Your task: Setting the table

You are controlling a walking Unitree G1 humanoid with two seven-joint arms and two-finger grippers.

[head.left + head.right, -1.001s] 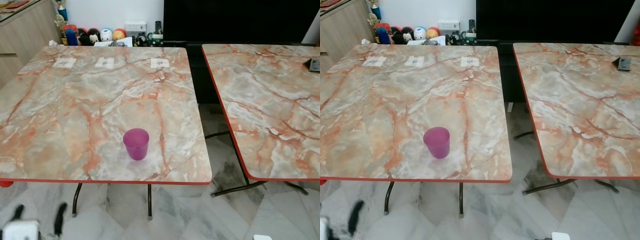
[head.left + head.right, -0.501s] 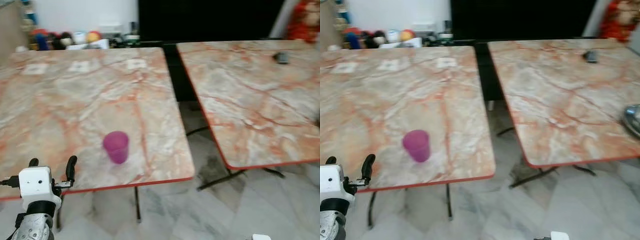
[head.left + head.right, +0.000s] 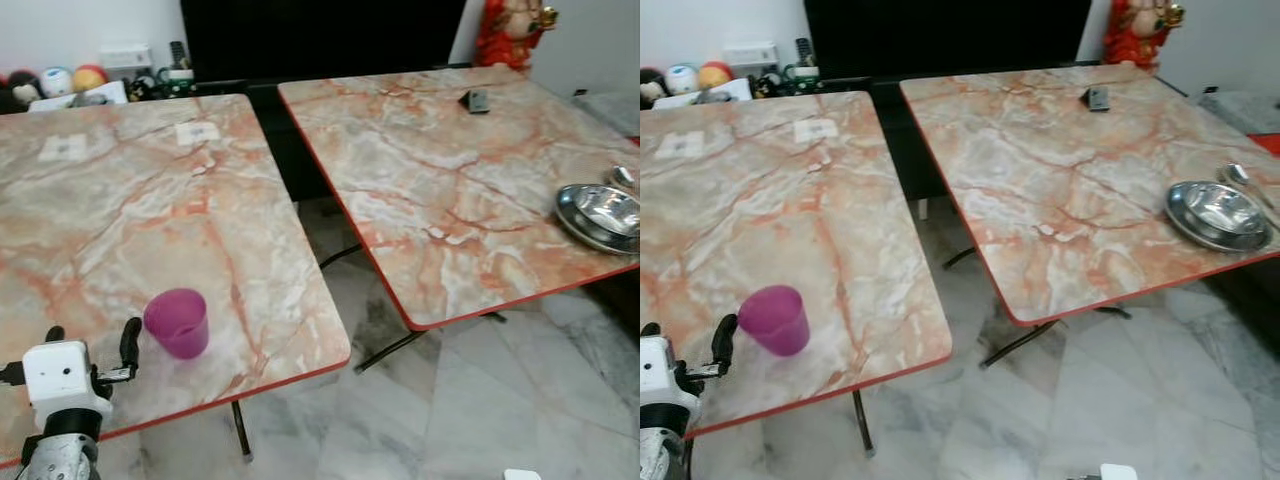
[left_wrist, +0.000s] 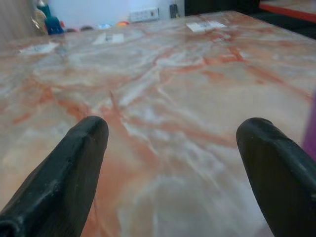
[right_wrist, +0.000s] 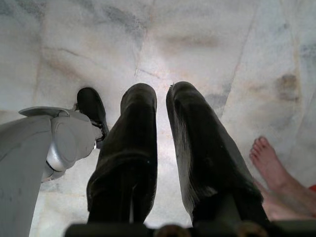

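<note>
A: Marble-top tables, two of them side by side, a floor gap between. Where's the task item?

B: Purple cup (image 3: 177, 322) stands upright on the left table (image 3: 120, 220), in its near-right corner, close to the front red edge. Mouth up, long axis vertical.

A: And which way from the hand?

B: Left gripper (image 3: 90, 343) hovers over the near edge of that table, fingers spread wide, nothing between them. Cup sits at about 2 o'clock from it, just beside the right finger, not touching as far as I can tell. In the left wrist view only a purple sliver shows at the frame edge past the finger (image 4: 276, 173), so the cup is off the gripper's line, not between the jaws.

A: Nearer arm?

B: Left, clearly. Right gripper (image 5: 160, 148) hangs low, pointing at the floor, fingers nearly together with a thin gap, holding nothing. A person's bare foot (image 5: 269, 170) is on the floor near it.

A: Room to move?

B: Open tabletop at 12 and 10 o'clock from the cup; paper labels (image 3: 197, 131) lie well apart at the far side. Table edge lies at 6 and 3 o'clock, near, so my guess is a sideways nudge could tip it off.

A: Anything else for the setting?

B: Metal bowl (image 3: 603, 212) on a metal plate on the right table (image 3: 450, 170), at its right edge, well apart from the cup. Spoon (image 3: 1240, 178) just beyond it.
</note>
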